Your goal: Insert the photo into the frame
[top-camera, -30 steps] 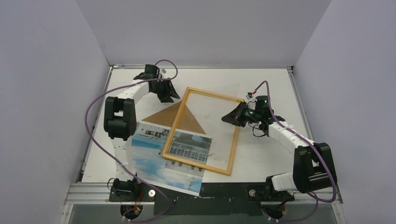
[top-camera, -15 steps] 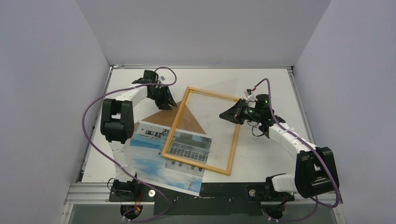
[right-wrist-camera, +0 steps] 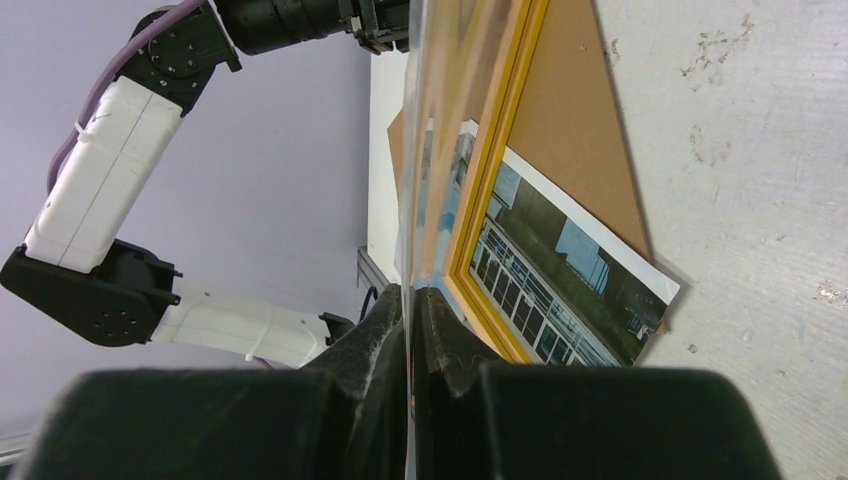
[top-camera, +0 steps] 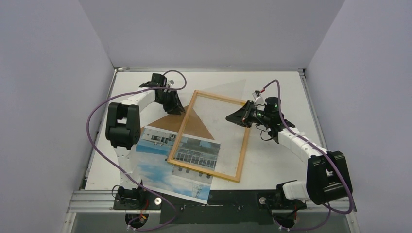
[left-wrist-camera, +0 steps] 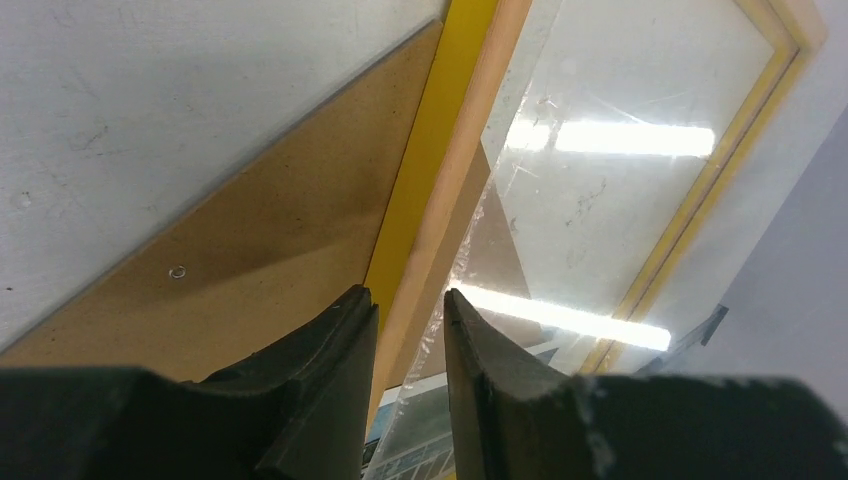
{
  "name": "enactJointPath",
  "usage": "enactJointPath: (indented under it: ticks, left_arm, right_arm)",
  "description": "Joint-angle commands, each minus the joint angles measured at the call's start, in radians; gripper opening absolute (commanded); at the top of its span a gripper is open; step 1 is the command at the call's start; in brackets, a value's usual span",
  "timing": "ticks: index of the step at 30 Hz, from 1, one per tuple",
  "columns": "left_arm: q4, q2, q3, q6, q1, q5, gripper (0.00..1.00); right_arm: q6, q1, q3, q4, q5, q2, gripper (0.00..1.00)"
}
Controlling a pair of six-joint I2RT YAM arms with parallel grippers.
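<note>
The frame (top-camera: 181,131) lies mid-table, wood-coloured back up, and overlaps the photo (top-camera: 160,170) at its near left corner. My left gripper (top-camera: 179,110) is open. In the left wrist view its jaws (left-wrist-camera: 408,295) stand narrowly on either side of the frame's (left-wrist-camera: 455,150) left rail. My right gripper (top-camera: 229,118) is shut on the clear sheet (top-camera: 228,97), which slants up over the frame. The right wrist view has that sheet (right-wrist-camera: 412,150) edge-on between the closed jaws (right-wrist-camera: 410,290), with the frame's yellow rail (right-wrist-camera: 500,150) and the photo (right-wrist-camera: 560,260) beyond.
A brown backing board (top-camera: 167,122) lies under the frame's far left part and under the photo's far edge. Grey walls close in the white table (top-camera: 282,87) on three sides. A purple cable loops off each arm.
My left gripper has shifted slightly beside the frame's left rail and its jaws have narrowed. The right gripper has shifted slightly left with the clear sheet.
</note>
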Motion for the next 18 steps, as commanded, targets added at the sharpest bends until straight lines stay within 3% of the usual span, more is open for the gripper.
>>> enactJointPath:
  ticks: [1, 14, 18]
  left_arm:
    - [0.002, 0.022, 0.012, 0.022, -0.003, 0.031, 0.29]
    - [0.001, 0.037, 0.014, 0.025, -0.005, 0.025, 0.28]
    - [-0.001, 0.045, 0.02, 0.028, -0.009, 0.032, 0.33]
  right_arm:
    - [0.0, 0.023, 0.027, 0.105, -0.012, 0.025, 0.0]
    - [-0.111, 0.044, 0.012, 0.022, 0.052, 0.103, 0.0]
    - [-0.136, 0.034, -0.004, -0.014, 0.074, 0.079, 0.0]
